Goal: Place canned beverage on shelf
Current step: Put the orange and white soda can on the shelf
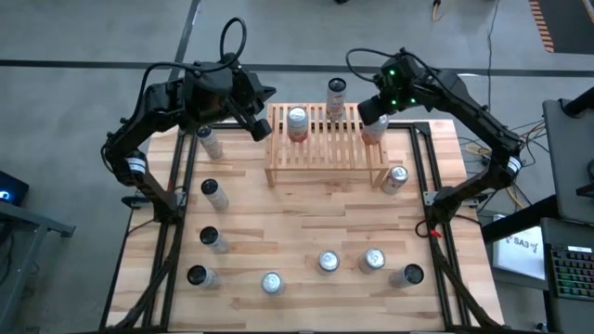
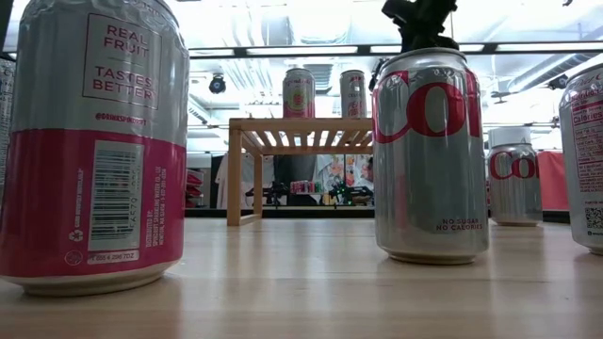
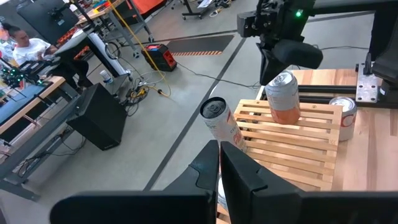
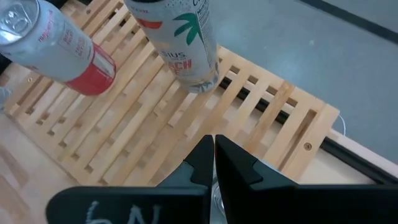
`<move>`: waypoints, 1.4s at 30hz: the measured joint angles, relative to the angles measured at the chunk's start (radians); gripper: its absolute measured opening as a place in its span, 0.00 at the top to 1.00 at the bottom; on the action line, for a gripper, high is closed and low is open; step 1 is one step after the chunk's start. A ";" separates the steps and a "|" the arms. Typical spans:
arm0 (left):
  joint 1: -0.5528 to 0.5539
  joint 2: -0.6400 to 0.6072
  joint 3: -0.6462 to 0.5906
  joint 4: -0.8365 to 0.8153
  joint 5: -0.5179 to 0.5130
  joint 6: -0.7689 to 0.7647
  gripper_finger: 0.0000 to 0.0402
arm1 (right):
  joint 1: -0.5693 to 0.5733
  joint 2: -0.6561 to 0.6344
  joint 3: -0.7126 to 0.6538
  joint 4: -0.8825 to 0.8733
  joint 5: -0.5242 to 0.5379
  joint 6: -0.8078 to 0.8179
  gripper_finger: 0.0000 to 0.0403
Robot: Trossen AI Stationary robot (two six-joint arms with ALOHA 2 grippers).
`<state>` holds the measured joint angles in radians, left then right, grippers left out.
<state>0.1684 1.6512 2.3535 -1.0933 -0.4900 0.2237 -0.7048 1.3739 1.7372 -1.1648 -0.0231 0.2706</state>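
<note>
Three cans [image 1: 297,122] [image 1: 336,96] stand on shelf [image 1: 327,148]. Left gripper [image 1: 261,127] at its left end, right gripper [image 1: 371,127] at right end; both shut, empty.

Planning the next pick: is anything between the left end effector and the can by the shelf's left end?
Nothing visible. The shut left end effector hangs at the shelf's left end; the can stands beside it on bare table. The right end effector waits opposite.
</note>
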 joint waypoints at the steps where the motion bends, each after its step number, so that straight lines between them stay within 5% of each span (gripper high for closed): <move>1: 0.000 0.000 0.000 0.000 0.000 0.000 1.00 | 0.000 0.001 -0.003 0.001 0.000 -0.008 0.98; 29: 0.000 0.000 0.000 0.000 0.000 0.000 1.00 | 0.013 -0.002 -0.038 -0.008 0.016 -0.046 0.98; 36: 0.000 0.000 0.000 0.000 0.000 0.000 1.00 | 0.013 -0.013 0.057 -0.037 0.016 -0.035 0.98; 42: 0.000 0.000 0.000 0.000 0.000 0.000 1.00 | 0.013 -0.017 0.204 -0.239 0.016 0.000 0.98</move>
<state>0.1684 1.6512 2.3535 -1.0931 -0.4900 0.2237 -0.6918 1.3567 1.9410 -1.4033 -0.0071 0.2709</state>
